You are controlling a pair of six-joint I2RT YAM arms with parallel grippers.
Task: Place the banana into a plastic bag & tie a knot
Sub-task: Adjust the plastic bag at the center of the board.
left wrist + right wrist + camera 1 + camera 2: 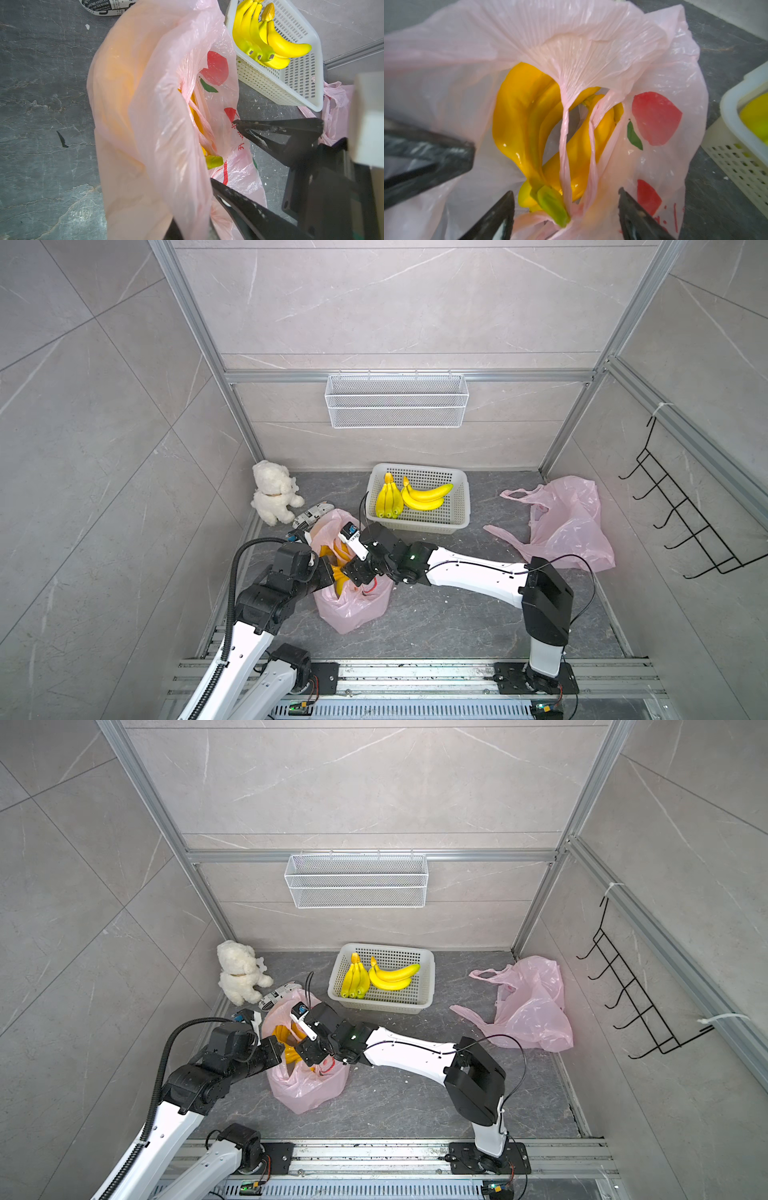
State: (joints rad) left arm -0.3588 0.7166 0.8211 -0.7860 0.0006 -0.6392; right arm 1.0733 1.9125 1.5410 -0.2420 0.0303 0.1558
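1. Low in the centre of both top views, the pink bag (353,610) (307,1088) stands open on the grey surface (436,614), and we see a banana bunch (525,124) already lying inside it, its green stem end close to the mouth.
2. We count the loading step as done; two spare bunches (428,494) lie in the white basket (424,526), just above and right of the bag in a top view.
3. Our left gripper (467,158) is pressed together on the bag's rim, at the left edge of the right wrist view, propping that wall up.
4. Our right gripper (565,191) is spread wide at the bottom of that view, gripping nothing; the two twisted handles (564,145) run down between its fingers (500,216).
5. No knot exists yet. We judge the tying is all ahead: both handles must be gathered, crossed and pulled tight.
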